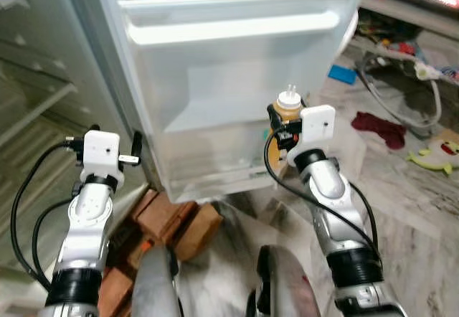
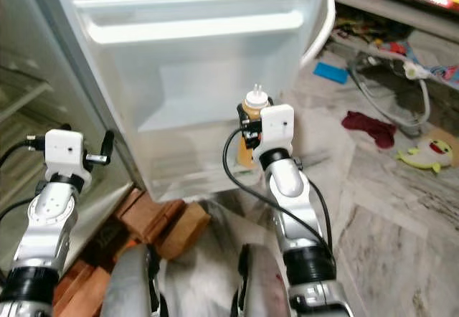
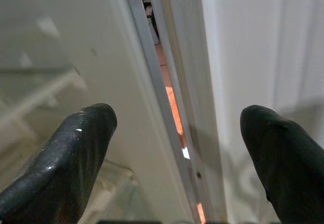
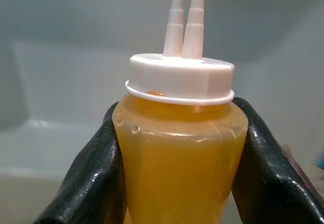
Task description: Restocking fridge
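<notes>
My right gripper (image 1: 282, 125) is shut on a squeeze bottle (image 1: 287, 105) of yellow-orange sauce with a white twin-nozzle cap. The black fingers (image 4: 96, 183) clamp the bottle (image 4: 179, 158) on both sides just under its cap. It is held upright in front of the lower bin (image 1: 215, 148) of the open fridge door (image 1: 229, 80), near the door's right edge. My left gripper (image 1: 115, 138) is open and holds nothing. It is raised at the hinge gap (image 3: 174, 112) between the door and the fridge body (image 1: 29, 95).
Reddish bricks (image 1: 176, 220) lie under the fridge by my legs (image 1: 287, 281). On the marble floor to the right are a red cloth (image 1: 379, 128), a blue object (image 1: 343, 74), a grey hose (image 1: 401, 112) and a yellow-green toy (image 1: 434, 155).
</notes>
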Controlling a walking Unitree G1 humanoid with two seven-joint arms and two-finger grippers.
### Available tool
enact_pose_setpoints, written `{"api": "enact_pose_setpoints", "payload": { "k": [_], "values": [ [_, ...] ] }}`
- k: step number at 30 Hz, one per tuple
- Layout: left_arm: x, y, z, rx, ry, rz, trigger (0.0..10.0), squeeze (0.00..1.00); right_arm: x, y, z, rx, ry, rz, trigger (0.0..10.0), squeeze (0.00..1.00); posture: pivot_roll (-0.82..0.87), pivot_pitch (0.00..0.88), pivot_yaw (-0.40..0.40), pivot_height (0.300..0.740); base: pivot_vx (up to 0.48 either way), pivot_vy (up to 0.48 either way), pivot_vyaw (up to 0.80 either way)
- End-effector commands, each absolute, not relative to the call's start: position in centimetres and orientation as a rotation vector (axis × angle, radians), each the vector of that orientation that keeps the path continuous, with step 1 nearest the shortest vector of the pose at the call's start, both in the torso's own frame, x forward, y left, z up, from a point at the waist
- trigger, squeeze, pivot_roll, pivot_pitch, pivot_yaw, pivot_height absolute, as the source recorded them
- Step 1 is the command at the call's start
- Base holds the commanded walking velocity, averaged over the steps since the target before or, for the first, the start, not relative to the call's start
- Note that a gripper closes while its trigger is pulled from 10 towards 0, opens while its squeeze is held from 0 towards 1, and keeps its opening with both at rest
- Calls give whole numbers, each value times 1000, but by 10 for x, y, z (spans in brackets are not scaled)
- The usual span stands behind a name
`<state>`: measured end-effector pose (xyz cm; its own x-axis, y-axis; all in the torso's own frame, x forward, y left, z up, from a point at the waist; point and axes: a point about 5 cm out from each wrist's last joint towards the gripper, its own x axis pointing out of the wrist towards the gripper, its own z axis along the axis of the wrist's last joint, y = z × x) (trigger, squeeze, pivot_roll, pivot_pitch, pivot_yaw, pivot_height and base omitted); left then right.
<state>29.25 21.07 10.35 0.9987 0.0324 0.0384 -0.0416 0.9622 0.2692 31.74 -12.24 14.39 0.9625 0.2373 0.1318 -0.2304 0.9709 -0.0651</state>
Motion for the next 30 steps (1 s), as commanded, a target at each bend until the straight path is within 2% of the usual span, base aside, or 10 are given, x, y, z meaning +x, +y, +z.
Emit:
{"api": "enact_pose_setpoints", "payload": {
  "k": [1,8,13,17,25,30],
  "values": [
    [294,205,110,297,-67,14,10000,0,321,-123,150,-53,-151,253,10000,0,28,0,-40,702,0,0,0],
    [289,206,99,277,-34,28,10000,0,316,-119,146,-60,-110,281,10000,0,12,0,-62,740,0,0,0],
    [286,205,95,274,-15,18,10000,0,304,-122,132,3,-24,238,10000,0,14,0,-72,740,0,0,0],
    [284,205,94,274,-7,13,10000,0,296,-123,132,-7,-31,229,10000,0,9,9,-76,740,0,0,0],
    [280,201,87,265,22,18,10000,0,275,-130,121,-30,13,289,10000,0,-6,23,-86,740,0,0,0],
    [280,194,83,226,45,-43,10000,0,260,-128,115,37,57,384,10000,0,-15,33,-91,740,0,0,0]
  ]
}}
